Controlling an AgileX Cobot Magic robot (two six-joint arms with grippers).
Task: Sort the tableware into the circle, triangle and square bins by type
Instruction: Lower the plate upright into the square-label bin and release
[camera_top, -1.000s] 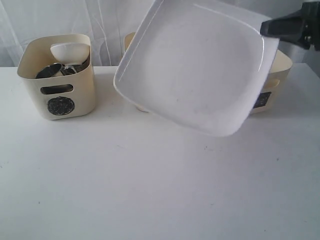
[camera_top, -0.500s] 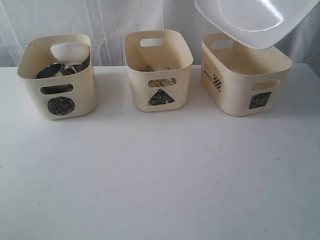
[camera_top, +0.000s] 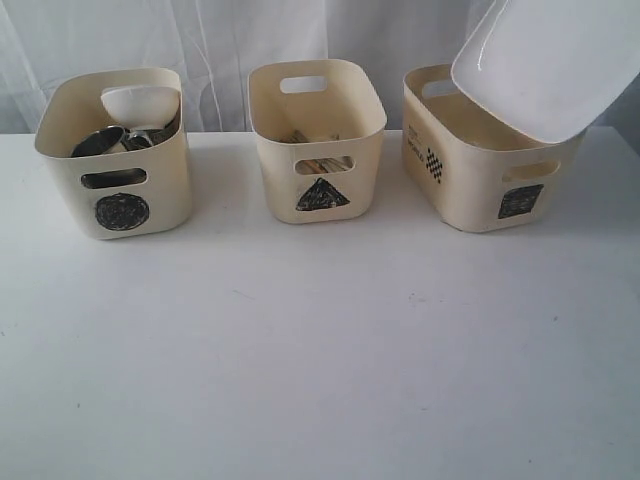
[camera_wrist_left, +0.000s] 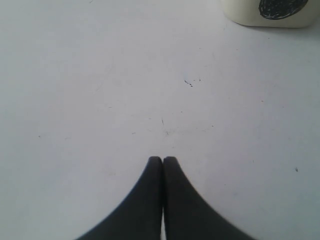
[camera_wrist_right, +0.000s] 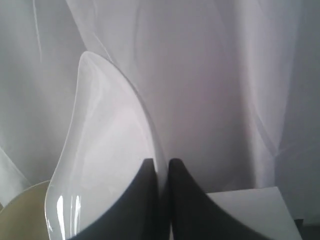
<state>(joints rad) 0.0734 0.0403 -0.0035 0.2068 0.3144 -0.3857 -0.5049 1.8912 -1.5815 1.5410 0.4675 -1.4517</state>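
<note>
The large white plate (camera_top: 555, 62) hangs tilted above the square bin (camera_top: 470, 190) at the right, its lower edge over the bin's mouth. My right gripper (camera_wrist_right: 161, 162) is shut on the plate's (camera_wrist_right: 100, 165) rim; the gripper itself is out of the exterior view. The circle bin (camera_top: 115, 200) on the left holds a white bowl (camera_top: 138, 104) and steel pieces (camera_top: 100, 140). The triangle bin (camera_top: 318, 185) in the middle shows wooden chopsticks (camera_top: 322, 162) through its handle slot. My left gripper (camera_wrist_left: 162, 160) is shut with nothing in it, low over the bare table near the circle bin (camera_wrist_left: 270, 12).
The three cream bins stand in a row along the back of the white table (camera_top: 320, 360). A white curtain (camera_top: 220, 40) hangs behind them. The table's front half is bare.
The plate has swung from in front of the middle and right bins up and to the right, and now tilts down over the square bin. The left arm has not moved.
</note>
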